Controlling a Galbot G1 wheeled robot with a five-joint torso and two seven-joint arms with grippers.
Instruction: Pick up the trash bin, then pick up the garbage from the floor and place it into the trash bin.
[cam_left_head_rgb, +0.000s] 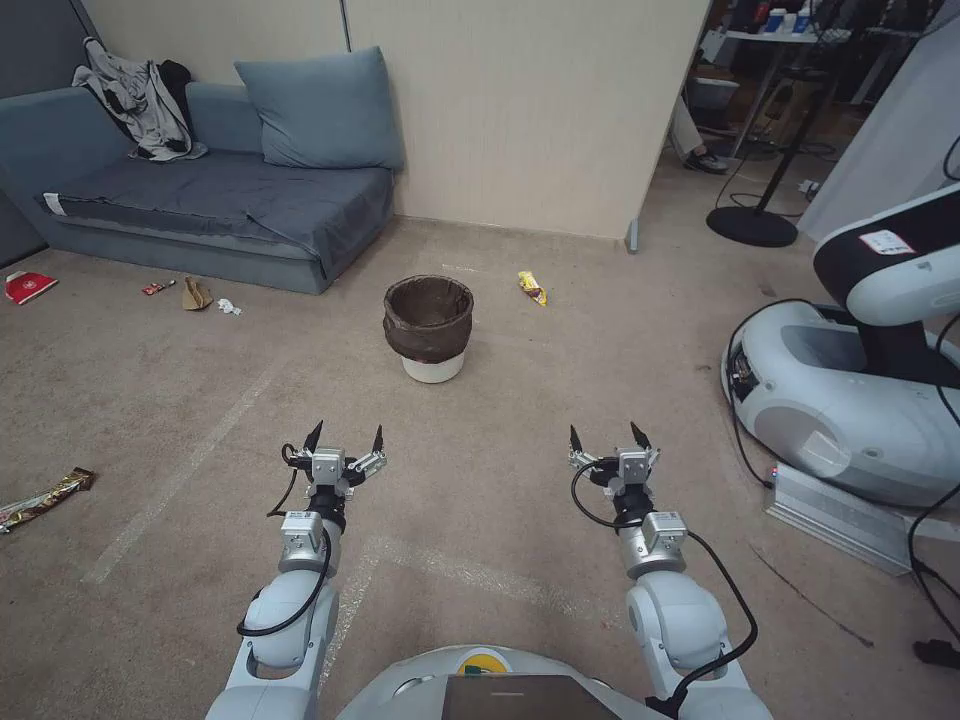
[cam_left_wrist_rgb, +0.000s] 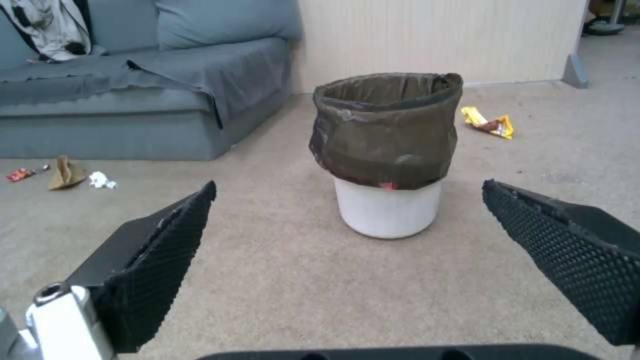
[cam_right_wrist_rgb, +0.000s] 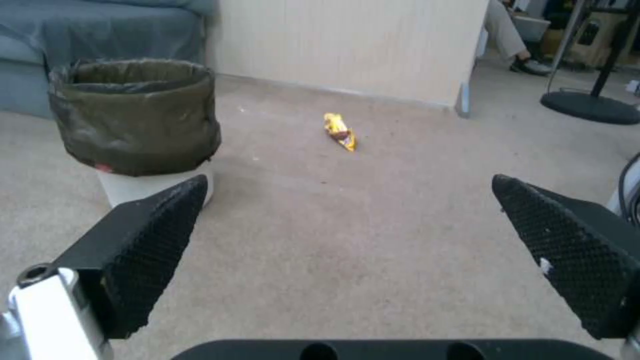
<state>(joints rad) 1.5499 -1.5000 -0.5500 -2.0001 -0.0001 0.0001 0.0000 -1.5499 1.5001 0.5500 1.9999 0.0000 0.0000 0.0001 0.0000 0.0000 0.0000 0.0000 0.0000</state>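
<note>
I have both arms held out low over the carpet, the left gripper (cam_left_head_rgb: 345, 447) and right gripper (cam_left_head_rgb: 610, 444) with jaws spread wide and holding nothing, ready for a reach. Ahead, between them and well apart from both, the trash bin (cam_left_head_rgb: 430, 328) stands upright on the floor. Beyond lie a yellow wrapper (cam_left_head_rgb: 532, 288) and, by the sofa (cam_left_head_rgb: 215, 195), a paper bag (cam_left_head_rgb: 196, 294) and tissue (cam_left_head_rgb: 229, 307).

The trash bin (cam_left_head_rgb: 429, 330) is white with a dark brown bag folded over its rim. The snack wrapper (cam_left_head_rgb: 532, 288) is yellow. The carpeted floor (cam_left_head_rgb: 560, 430) is beige, the sofa (cam_left_head_rgb: 210, 195) grey-blue. Both hands' pads (cam_left_wrist_rgb: 167, 250) are black with a diamond-grid texture.
</note>
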